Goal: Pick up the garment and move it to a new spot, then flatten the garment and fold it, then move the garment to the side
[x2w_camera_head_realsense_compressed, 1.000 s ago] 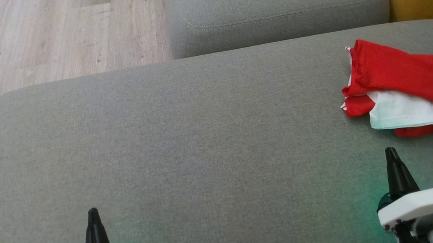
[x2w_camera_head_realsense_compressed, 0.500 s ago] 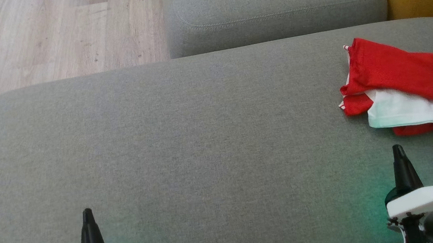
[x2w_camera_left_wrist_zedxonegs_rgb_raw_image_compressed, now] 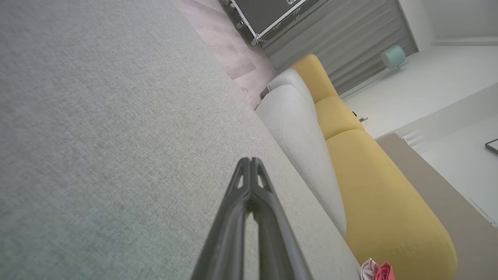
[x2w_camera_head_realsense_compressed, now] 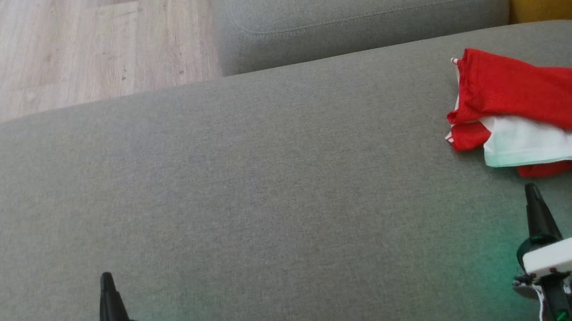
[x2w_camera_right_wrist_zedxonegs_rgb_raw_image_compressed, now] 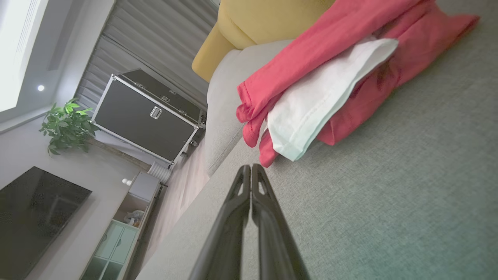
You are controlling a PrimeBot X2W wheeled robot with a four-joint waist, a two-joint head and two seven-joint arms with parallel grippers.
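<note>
Red-and-white garment [x2w_camera_head_realsense_compressed: 531, 114] lies bunched near the grey cushion's [x2w_camera_head_realsense_compressed: 267, 184] far right corner.
Empty, the left pincer [x2w_camera_head_realsense_compressed: 106, 276] and right pincer [x2w_camera_head_realsense_compressed: 532, 189] are pressed together; unopened, the right might only shove the layers off.

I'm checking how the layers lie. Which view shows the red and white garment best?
The right wrist view: the garment is close, its white layer sandwiched between red folds. The head view shows the garment whole but smaller; the left wrist view catches a corner.

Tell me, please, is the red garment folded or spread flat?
Folded: the garment lies in stacked red and white layers, loosely bunched, on the grey cushion.
</note>
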